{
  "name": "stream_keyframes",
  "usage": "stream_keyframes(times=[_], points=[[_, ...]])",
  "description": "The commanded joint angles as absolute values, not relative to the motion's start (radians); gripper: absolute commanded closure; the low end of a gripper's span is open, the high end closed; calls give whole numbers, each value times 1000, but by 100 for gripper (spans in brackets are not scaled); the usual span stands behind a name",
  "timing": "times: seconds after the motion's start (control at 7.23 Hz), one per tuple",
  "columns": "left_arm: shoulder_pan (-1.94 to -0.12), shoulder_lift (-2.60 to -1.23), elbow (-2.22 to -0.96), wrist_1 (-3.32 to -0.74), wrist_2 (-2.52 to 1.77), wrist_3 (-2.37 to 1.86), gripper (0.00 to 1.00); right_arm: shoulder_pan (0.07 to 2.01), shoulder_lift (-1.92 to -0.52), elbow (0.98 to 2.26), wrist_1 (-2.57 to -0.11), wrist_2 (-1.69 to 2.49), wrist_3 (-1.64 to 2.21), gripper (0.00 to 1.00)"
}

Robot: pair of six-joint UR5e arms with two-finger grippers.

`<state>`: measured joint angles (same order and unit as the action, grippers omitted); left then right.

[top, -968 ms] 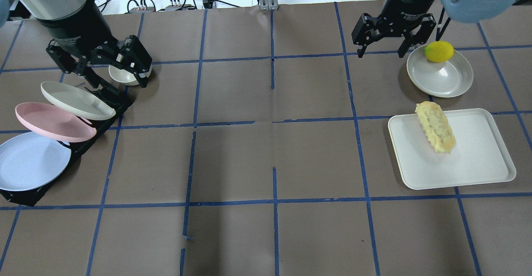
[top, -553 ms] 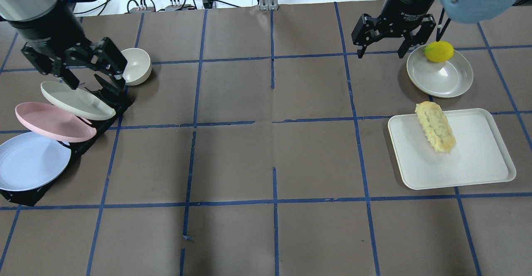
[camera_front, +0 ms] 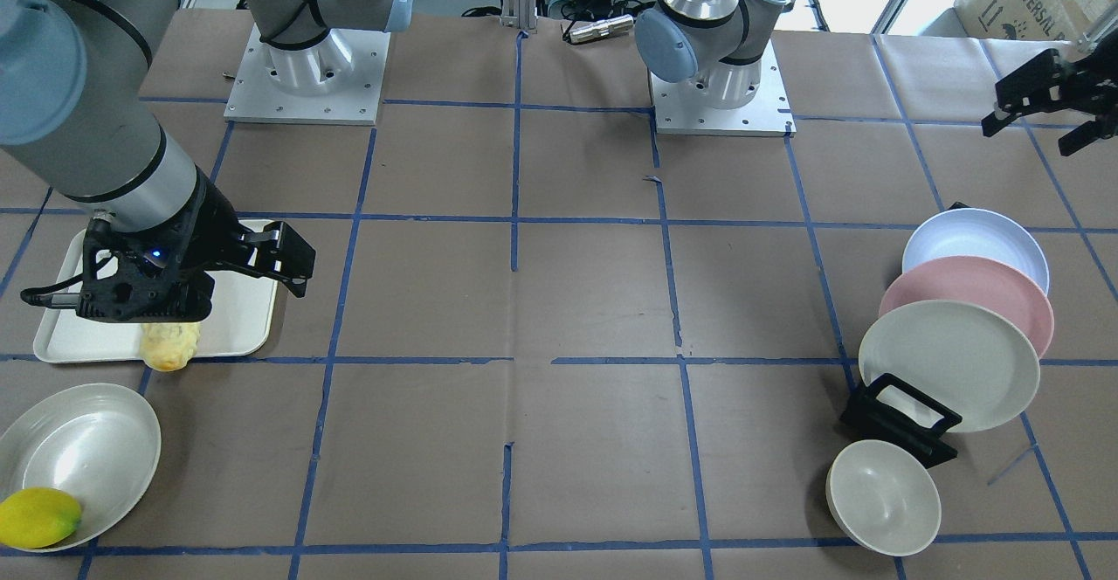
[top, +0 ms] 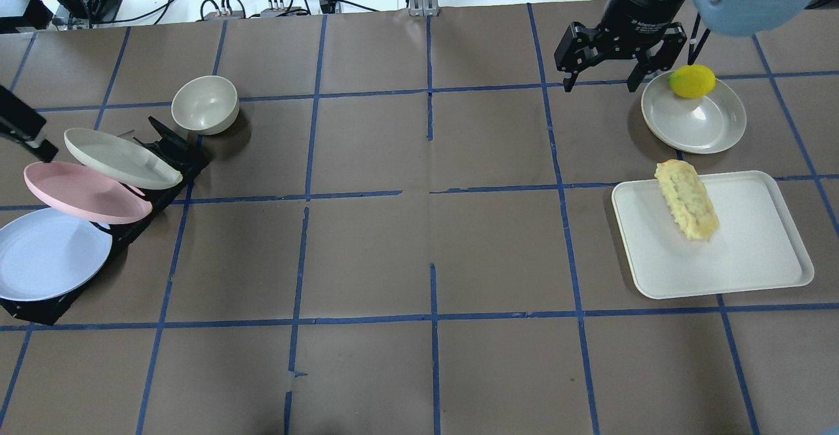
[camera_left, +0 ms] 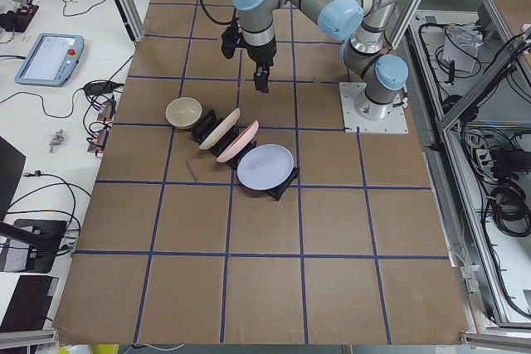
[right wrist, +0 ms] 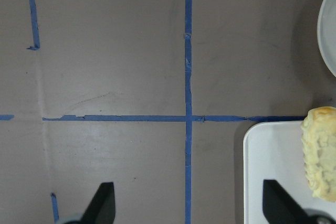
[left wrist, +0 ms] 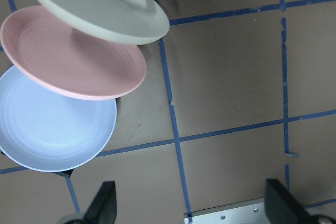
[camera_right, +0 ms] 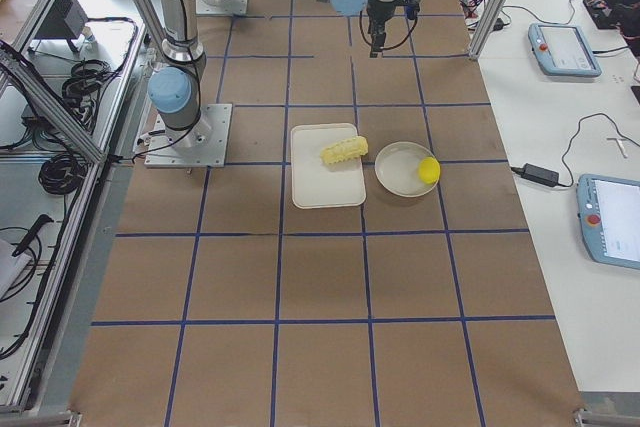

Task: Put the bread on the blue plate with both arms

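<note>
**Nothing lifted yet**

The bread (top: 687, 200) lies untouched on the white tray (top: 754, 251). The right gripper (top: 602, 83) hovers beyond the tray's far corner, jaws wide, empty. Far from the tray, the blue plate (top: 49, 255) leans in its rack (top: 39, 310); the left gripper (camera_front: 1029, 137) hangs nearby, spread wide, holding nothing. Fetching that plate looks next. A second ago the left gripper sat nearer the tray; the right hasn't budged.

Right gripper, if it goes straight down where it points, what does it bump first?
Probably the bare table, near the blue tape cross. The open right gripper points down; the tray and bread lie off to one side in its wrist view.
</note>
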<state>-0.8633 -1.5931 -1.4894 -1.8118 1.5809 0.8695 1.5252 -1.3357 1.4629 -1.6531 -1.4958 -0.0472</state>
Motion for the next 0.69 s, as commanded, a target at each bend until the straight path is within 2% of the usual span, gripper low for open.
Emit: stream_keyframes(times=[0.0, 0.28, 0.55], points=[[-694, -1674, -1464, -1786, 1580, 1076, 0, 1525, -1338, 1462, -1652, -1496, -48, 0], [-611, -1857, -1410, -1734, 1577, 1170, 0, 1525, -1333, 1457, -1654, -1496, -48, 0], [-607, -2018, -1352, -1683, 1568, 1178, 0, 1525, -1331, 1456, -1652, -1497, -48, 0]])
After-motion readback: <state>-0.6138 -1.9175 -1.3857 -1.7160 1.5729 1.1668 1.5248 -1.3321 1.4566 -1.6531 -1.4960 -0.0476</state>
